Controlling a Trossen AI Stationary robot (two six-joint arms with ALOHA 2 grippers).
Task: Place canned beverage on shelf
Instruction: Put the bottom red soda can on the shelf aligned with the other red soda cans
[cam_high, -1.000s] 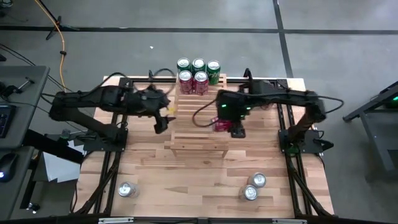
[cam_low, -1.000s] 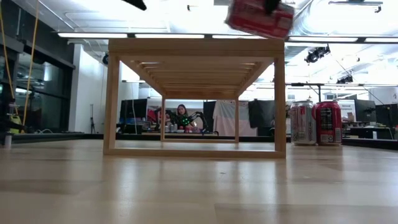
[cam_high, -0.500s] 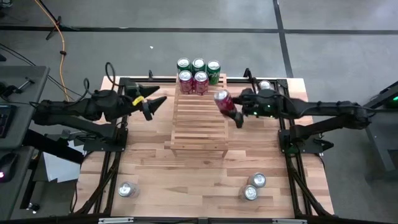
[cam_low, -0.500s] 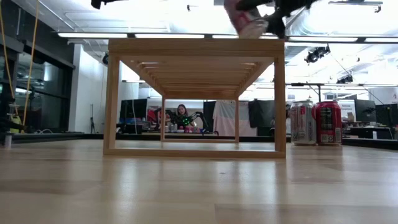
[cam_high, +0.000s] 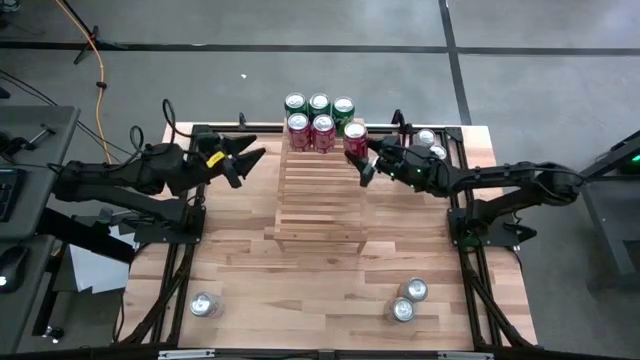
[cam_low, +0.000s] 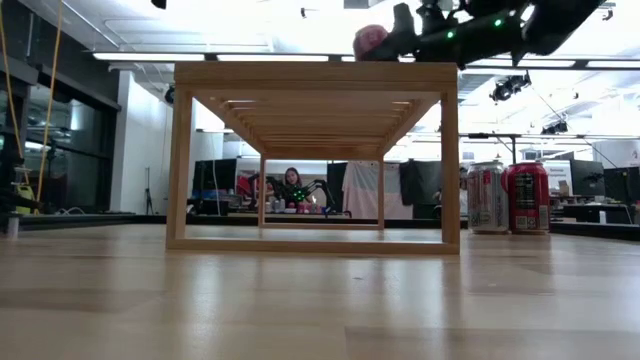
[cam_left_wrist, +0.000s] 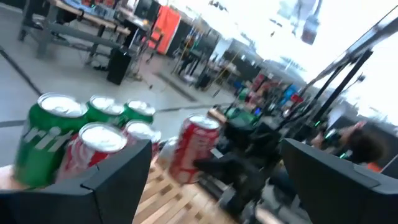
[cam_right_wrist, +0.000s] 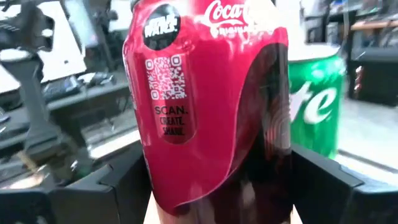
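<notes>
Swung since a second ago from over the shelf's (cam_high: 320, 195) right side to its far right corner: right gripper (cam_high: 360, 160), pinching the red can (cam_high: 355, 138) upright by its side wall, fingers either side of the body in the right wrist view (cam_right_wrist: 211, 106). Now just beside the row of red and green cans (cam_high: 318, 120) standing on the shelf's far end, a green one (cam_right_wrist: 316, 106) close behind. Whether resting on the slats or just above them cannot be told. Left gripper (cam_high: 240, 160) pulled back to the shelf's left, fingers spread, holding nothing.

Likely a full can: fairly heavy, rigid, smooth and slippery, easily dented; best held mid-body, kept upright. Tight room toward the neighbouring cans and the shelf's right edge; plenty of bare slats toward the shelf's near end. Best withdrawn away from the row, rightward off the shelf.
</notes>
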